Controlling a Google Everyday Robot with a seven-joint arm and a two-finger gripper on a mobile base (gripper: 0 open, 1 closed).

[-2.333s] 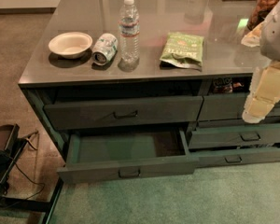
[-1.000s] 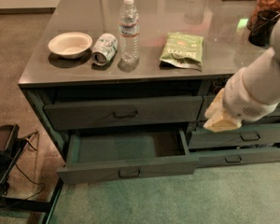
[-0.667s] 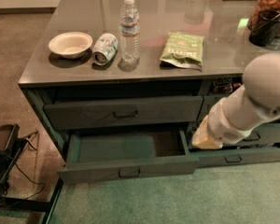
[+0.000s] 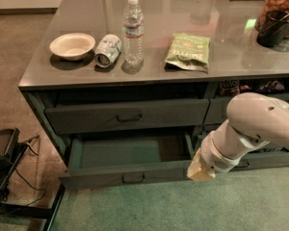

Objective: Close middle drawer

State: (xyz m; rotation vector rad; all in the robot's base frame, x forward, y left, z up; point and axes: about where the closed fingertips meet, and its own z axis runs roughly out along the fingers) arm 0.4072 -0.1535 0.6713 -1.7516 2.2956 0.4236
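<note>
The middle drawer [image 4: 130, 151] stands pulled out of the left column, showing its flat greenish inside. Its low front panel carries a small dark pull handle [image 4: 133, 178] at centre. My gripper [image 4: 201, 171] hangs at the end of the white arm [image 4: 253, 126], low on the right. Its pale yellowish tip is right at the right end of the drawer's front panel. I cannot tell whether it touches the panel.
Above the open drawer a taller-fronted drawer with a bail handle [image 4: 128, 117] is shut. On the counter stand a bowl [image 4: 72, 45], a tipped can [image 4: 108, 50], a water bottle [image 4: 133, 30], a green bag [image 4: 188, 50] and a jar [image 4: 279, 11]. Dark equipment with cables [image 4: 2, 153] sits on the floor at left.
My arm has swung down and to the left, from the right edge by the narrower drawers to the right front corner of the open drawer. The drawer is open as far as before.
</note>
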